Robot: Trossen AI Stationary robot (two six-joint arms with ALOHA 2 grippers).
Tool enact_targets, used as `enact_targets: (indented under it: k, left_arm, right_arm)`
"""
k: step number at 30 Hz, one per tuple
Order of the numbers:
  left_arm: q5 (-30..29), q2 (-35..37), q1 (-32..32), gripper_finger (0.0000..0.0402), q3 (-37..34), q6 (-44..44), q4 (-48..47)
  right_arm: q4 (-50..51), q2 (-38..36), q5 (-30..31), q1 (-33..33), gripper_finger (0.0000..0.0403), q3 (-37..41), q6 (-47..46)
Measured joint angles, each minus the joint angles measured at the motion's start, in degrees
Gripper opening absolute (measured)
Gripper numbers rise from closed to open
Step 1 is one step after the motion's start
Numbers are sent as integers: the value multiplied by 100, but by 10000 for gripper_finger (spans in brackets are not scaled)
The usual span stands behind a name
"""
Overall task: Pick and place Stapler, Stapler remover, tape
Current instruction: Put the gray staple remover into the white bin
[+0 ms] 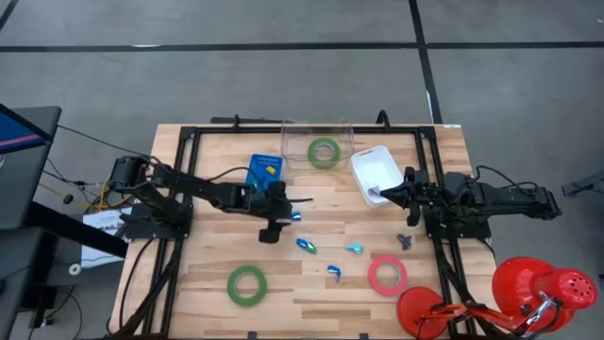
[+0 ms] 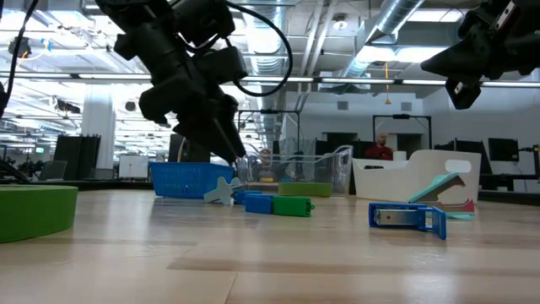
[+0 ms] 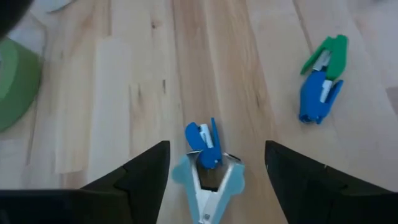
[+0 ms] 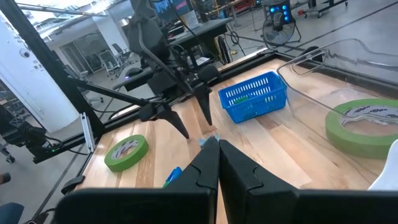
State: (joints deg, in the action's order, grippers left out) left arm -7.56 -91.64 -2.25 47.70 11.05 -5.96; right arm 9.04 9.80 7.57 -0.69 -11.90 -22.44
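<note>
High view: pale wood-plank tabletop (image 1: 311, 283) in a black frame, grey floor around (open lab hall behind).
Tape: three rolls — green (image 1: 246, 284) front-left, pinkish-red (image 1: 387, 275) front-right, green (image 1: 324, 152) in the clear bin (image 1: 349, 132). Left gripper (image 3: 214, 168) fingers spread, holding nothing, straddling a light-blue staple remover (image 3: 208, 183) at mid-table. Right gripper (image 4: 218, 149) fingers closed, empty, beside the white tray (image 1: 375, 170).

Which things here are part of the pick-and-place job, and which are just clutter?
Job: green tape in the clear box; second green tape; pinkish-red tape; blue stapler and light-blue staple remover at the open left gripper; blue basket, white bin (probably drop-offs).
Lying about: red round objects.
</note>
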Motion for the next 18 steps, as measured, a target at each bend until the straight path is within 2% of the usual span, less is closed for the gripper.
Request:
enact_targets:
  k: [18]
  left_arm:
    - [56, 0, -41, 218, -387, 22, -108]
  right_arm:
    - [110, -2, 0, 0, 0, -2, 31]
